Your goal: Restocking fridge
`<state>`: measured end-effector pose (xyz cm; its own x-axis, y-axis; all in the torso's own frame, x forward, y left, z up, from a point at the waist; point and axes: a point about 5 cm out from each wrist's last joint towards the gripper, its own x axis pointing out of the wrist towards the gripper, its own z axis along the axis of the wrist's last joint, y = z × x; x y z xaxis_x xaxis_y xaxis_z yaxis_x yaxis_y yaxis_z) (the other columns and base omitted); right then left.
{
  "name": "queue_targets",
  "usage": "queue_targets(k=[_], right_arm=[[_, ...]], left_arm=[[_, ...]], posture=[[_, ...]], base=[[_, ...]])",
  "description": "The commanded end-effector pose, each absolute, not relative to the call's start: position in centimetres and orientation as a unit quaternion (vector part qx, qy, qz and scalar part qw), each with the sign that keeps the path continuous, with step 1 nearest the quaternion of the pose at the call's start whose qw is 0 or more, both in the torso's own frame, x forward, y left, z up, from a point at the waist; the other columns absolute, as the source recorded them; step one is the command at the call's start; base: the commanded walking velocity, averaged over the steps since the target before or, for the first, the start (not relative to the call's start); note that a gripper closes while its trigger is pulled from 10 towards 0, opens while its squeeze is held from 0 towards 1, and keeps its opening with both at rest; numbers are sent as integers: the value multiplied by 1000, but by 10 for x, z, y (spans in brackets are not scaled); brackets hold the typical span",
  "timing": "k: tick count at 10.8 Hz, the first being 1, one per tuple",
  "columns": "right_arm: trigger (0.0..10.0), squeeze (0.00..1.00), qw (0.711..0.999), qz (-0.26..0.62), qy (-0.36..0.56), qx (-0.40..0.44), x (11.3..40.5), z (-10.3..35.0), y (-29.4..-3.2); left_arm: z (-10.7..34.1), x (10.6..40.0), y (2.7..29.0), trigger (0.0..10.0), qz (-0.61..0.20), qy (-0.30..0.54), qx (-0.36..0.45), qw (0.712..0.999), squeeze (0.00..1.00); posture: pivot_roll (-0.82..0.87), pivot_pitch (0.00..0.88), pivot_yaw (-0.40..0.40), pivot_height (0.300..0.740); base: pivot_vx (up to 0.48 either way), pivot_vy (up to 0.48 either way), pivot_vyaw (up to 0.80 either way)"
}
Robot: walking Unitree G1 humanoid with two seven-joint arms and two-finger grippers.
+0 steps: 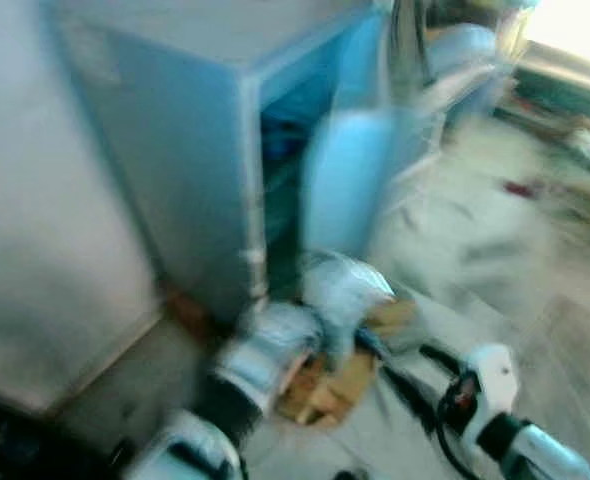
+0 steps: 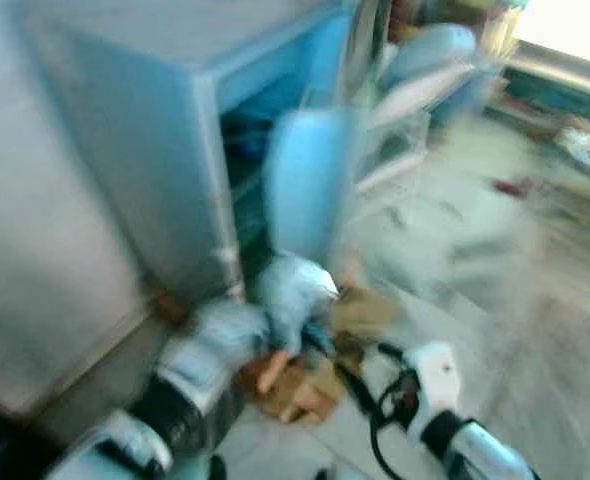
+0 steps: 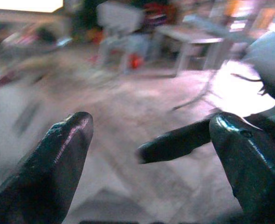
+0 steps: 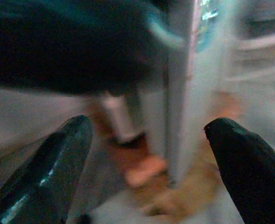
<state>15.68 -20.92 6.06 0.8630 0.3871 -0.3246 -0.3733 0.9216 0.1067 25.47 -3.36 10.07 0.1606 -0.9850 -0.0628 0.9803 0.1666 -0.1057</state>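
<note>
Everywhere the head views are smeared with blur, so only large shapes can be told. At the upper left stands the fridge (image 1: 175, 150), a pale blue-grey box with its door (image 1: 340, 180) swung open toward the room; the dark opening between box and door shows dim shelves, and what they hold cannot be made out. To the left of the fridge runs a pale wall (image 1: 35, 220).

On the floor (image 1: 495, 280), at the foot of the open door, lies a flat brown cardboard piece (image 1: 325, 390). The whitish left gripper shows over it, just beside the door's lower edge.

The left arm (image 1: 260, 360) reaches forward from the lower edge of the picture toward the foot of the door. In the left wrist view the left gripper (image 3: 149, 144) is spread wide with nothing between its fingers (image 3: 63, 154), and one dark finger of the other arm crosses the gap beyond.

The right arm (image 1: 495, 410) comes in from the lower right corner. In the right wrist view the right gripper (image 4: 147, 149) is likewise spread apart and empty, facing the lower edge of the door and the brown cardboard on the floor.

Farther back stand pale furniture legs (image 3: 184, 51) and scattered red items (image 3: 135, 60) on the floor.
</note>
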Motion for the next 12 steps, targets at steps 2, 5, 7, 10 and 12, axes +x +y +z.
queue_targets(k=[2,5,7,10,12], right_arm=[[10000,0,976,125,180,-5,150,50,-229],[10000,0,989,50,140,-19,171,46,-237],[10000,0,994,28,104,-9,202,60,-226],[10000,0,996,24,89,6,214,66,-207],[10000,0,997,15,79,3,220,72,-204]], left_arm=[[100,266,-21,10000,-594,35,-6,803,0],[102,297,59,10000,-369,19,12,929,0],[94,294,92,10000,-302,32,11,953,0],[85,281,100,10000,-268,50,-3,962,0],[83,278,94,10000,-269,54,-5,962,0]], posture=[[-16,0,-27,740],[5,0,-10,740],[15,0,-12,740],[27,0,-21,740],[23,0,-24,740]], base=[[0,0,0],[0,0,0],[0,-231,0],[0,-451,0],[0,-450,0]])
